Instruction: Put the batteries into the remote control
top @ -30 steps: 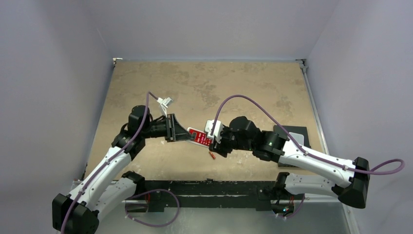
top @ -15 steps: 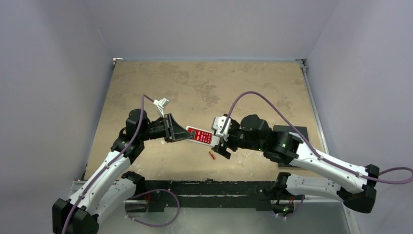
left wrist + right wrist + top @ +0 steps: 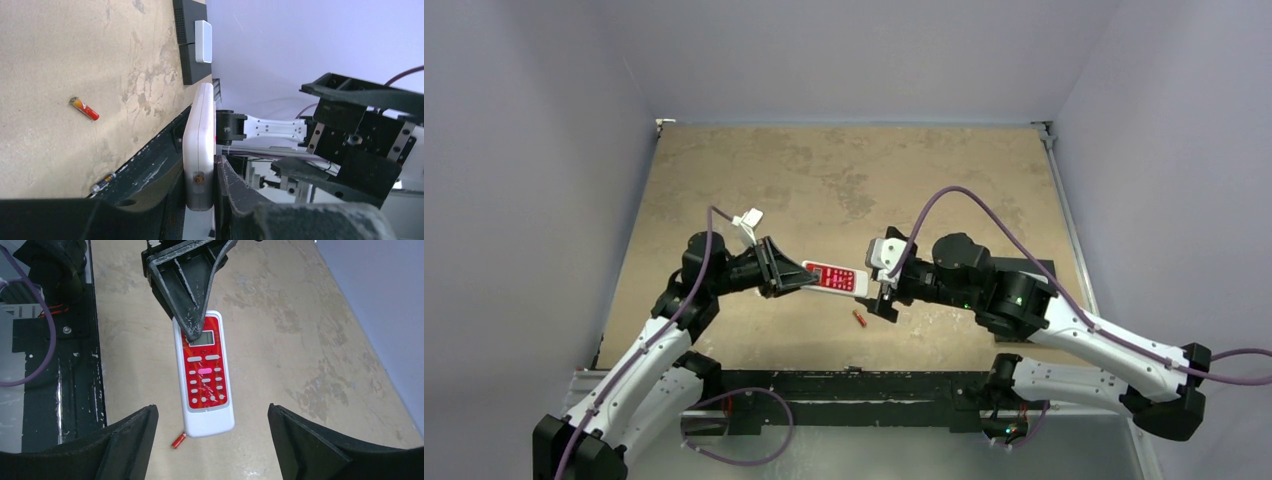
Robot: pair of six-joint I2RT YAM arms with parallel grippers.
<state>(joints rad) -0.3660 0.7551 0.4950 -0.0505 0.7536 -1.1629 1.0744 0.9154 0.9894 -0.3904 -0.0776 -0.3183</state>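
The remote control (image 3: 836, 279) hung over the tabletop (image 3: 874, 170), red face up, its screen end clamped by the left end effector (image 3: 807, 280). It looked light, rigid and slick, best taken by its long edges. A battery (image 3: 860, 319) lay just near of it, beside the wide-open, empty right end effector (image 3: 881, 287).

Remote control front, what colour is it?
The remote control front is red, white-edged; right wrist view shows best.
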